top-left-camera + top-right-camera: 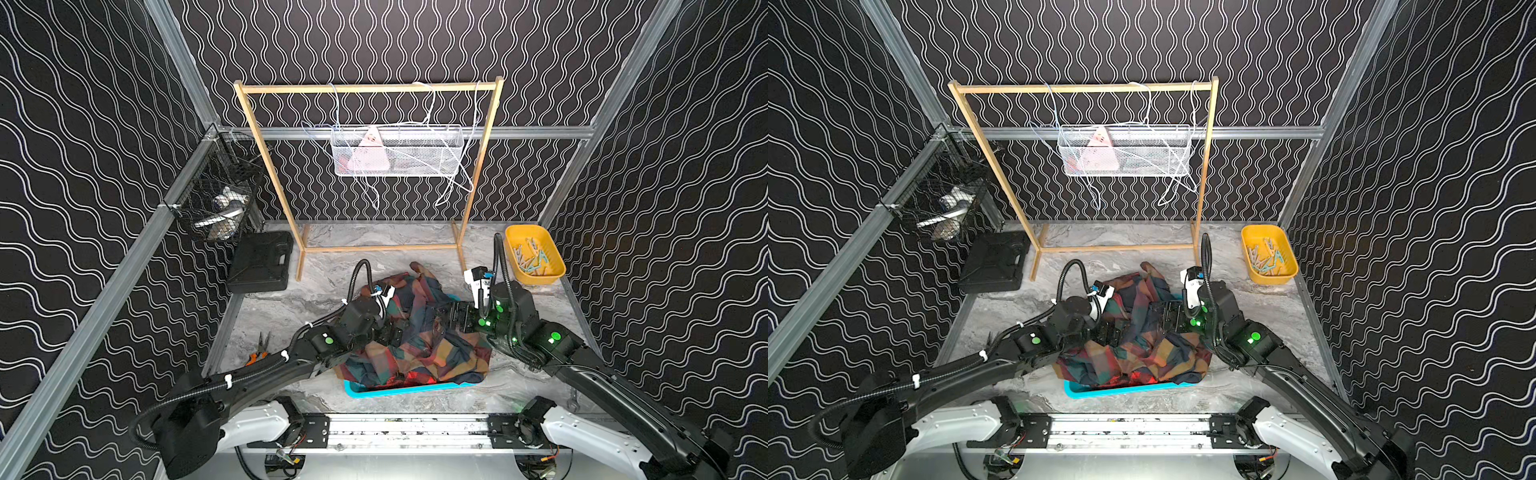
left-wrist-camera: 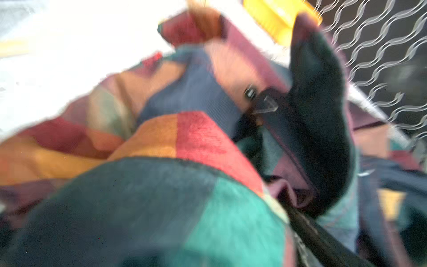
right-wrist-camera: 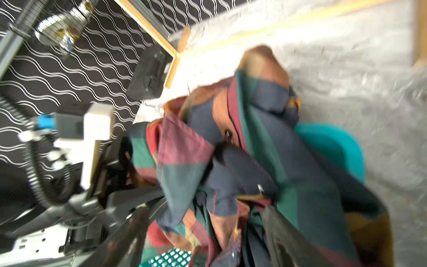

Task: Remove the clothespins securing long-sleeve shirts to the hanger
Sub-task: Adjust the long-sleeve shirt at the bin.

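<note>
Black wavy-lined walls enclose a marbled tabletop point(image 1: 316, 291). The shirts point(image 1: 419, 340), limp flannel in large orange, navy, teal and maroon checks, are heaped over a perforated teal bin point(image 1: 374, 390), directly beneath both claws. The left claw point(image 1: 395, 334) and right claw point(image 1: 446, 320) are pointed at one another across the heap. The left is spread wide against cloth. The right's fingers point(image 3: 129, 231) are seen well apart with folds between them, and no pinch is evident. No pins are seen on the cloth. The pins point(image 1: 532, 259), small, rigid pastel plastic, lie jumbled in a smooth yellow tray point(image 1: 540, 279), behind and to the right of the right claw, which is judged the nearer. Bare wire hangers point(image 1: 433, 104) are hung on the wooden rack point(image 1: 365, 88).
</note>
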Action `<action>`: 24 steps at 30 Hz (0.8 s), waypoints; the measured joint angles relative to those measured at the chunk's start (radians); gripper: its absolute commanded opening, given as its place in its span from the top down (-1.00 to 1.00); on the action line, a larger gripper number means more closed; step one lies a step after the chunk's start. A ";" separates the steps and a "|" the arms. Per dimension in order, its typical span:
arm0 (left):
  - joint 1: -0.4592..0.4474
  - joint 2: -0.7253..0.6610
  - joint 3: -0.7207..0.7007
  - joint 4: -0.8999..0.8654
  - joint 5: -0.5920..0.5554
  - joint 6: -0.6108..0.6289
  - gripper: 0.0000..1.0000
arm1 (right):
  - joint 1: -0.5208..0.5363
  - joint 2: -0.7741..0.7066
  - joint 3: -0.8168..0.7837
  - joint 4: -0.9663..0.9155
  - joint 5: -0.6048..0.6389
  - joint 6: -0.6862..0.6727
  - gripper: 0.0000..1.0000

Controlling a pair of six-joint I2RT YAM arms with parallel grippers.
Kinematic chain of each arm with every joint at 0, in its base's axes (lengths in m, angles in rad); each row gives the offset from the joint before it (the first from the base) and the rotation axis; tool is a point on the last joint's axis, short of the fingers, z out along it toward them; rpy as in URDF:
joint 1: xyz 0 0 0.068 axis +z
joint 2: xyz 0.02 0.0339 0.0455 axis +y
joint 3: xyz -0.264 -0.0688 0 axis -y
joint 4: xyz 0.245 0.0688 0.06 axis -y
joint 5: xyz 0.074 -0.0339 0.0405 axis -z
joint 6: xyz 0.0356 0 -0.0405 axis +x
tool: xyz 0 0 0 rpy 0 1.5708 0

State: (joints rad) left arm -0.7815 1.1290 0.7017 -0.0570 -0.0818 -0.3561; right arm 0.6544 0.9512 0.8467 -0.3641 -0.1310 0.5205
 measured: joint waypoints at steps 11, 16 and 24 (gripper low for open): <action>0.000 -0.211 0.154 -0.206 -0.155 0.116 -0.98 | -0.280 0.363 0.195 0.082 -0.197 -0.117 -0.73; 0.046 -0.269 0.223 -0.261 -0.309 0.206 -0.98 | -0.286 0.536 0.312 0.140 -0.319 -0.157 -0.73; 0.364 -0.294 0.235 -0.308 -0.314 0.228 -0.98 | -0.283 0.714 0.362 0.177 -0.386 -0.169 -0.62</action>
State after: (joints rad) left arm -0.4179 0.8352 0.9367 -0.3649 -0.3954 -0.1280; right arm 0.3714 1.6650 1.2087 -0.1875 -0.5167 0.3511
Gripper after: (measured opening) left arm 0.991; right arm 0.850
